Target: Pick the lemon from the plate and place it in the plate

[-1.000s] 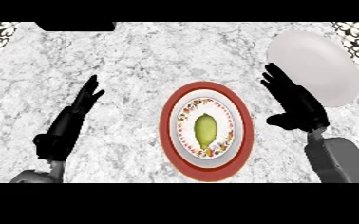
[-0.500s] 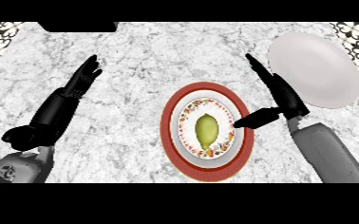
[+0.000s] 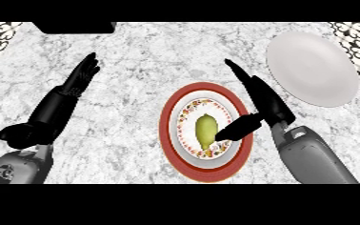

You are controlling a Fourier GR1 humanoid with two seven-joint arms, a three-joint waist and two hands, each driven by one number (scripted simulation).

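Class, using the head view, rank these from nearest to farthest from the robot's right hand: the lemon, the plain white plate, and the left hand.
1. Lemon, just left of the right hand, by its thumb.
2. White plate, upper right.
3. Left hand, far left.

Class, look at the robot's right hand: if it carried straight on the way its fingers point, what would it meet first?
The right hand points up and slightly left, over bare marble counter. That line misses the lemon and the white plate; the way looks free, though height is unclear.
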